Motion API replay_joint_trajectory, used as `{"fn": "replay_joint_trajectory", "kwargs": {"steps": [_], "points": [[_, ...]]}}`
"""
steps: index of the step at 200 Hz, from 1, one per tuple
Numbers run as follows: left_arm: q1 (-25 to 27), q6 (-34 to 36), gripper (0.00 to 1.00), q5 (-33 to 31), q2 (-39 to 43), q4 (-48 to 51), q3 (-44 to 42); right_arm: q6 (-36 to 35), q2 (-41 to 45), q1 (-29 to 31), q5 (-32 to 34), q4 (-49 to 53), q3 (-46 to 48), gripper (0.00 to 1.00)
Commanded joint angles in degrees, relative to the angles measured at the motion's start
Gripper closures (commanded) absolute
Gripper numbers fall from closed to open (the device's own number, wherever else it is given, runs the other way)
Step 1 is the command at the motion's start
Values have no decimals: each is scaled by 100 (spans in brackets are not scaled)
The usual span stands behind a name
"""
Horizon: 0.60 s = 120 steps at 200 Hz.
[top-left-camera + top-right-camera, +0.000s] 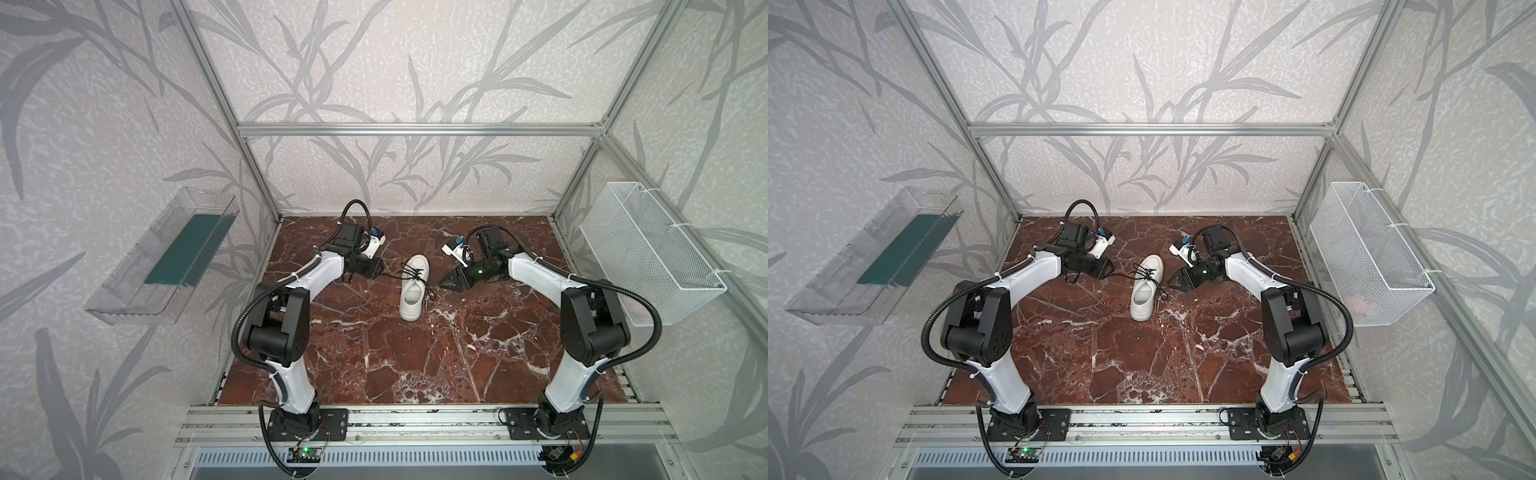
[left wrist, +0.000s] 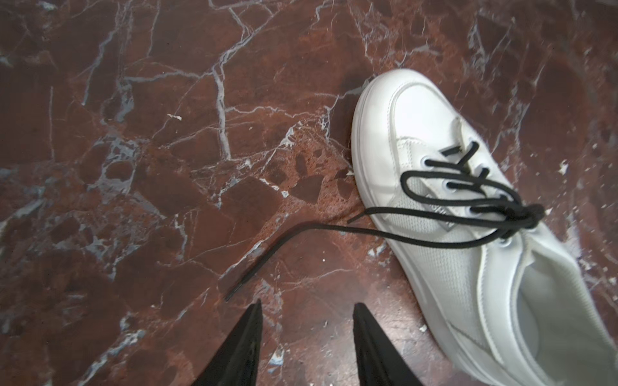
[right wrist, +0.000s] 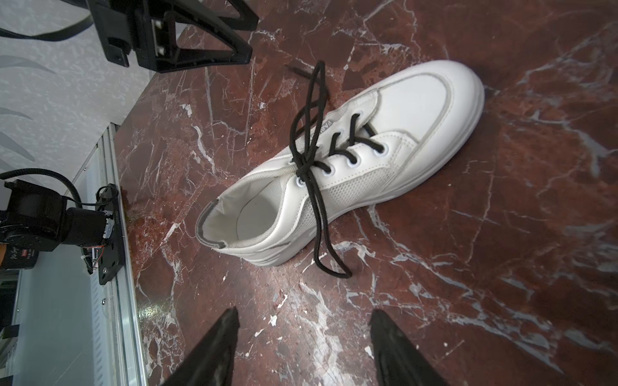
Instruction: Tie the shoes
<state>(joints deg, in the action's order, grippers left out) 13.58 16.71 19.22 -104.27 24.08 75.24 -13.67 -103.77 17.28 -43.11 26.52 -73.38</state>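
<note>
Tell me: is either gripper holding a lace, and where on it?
Nothing is held. The left gripper and right gripper are both open, with the laces lying free ahead of them.

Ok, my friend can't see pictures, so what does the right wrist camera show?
A white sneaker sits on a red-brown marble table, its black laces knotted at the top eyelets with a loop trailing onto the table. The right gripper stands open just short of the sneaker, holding nothing.
</note>
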Motion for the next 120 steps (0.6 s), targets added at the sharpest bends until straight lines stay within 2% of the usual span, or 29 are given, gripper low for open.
{"fn": "replay_joint_trajectory", "kwargs": {"steps": [1, 50, 78, 120], "points": [[30, 1358, 57, -351, -281, 866, 356, -118, 2, 21, 100, 208, -295, 37], [38, 2423, 59, -525, -946, 1206, 878, -189, -271, 31, 145, 471, -798, 37], [32, 2468, 59, -591, -1304, 1258, 1128, -182, -464, 63, 145, 635, -1095, 37], [41, 2377, 66, -718, -1522, 1045, 1216, -192, -747, 153, 136, 723, -1399, 37]]}}
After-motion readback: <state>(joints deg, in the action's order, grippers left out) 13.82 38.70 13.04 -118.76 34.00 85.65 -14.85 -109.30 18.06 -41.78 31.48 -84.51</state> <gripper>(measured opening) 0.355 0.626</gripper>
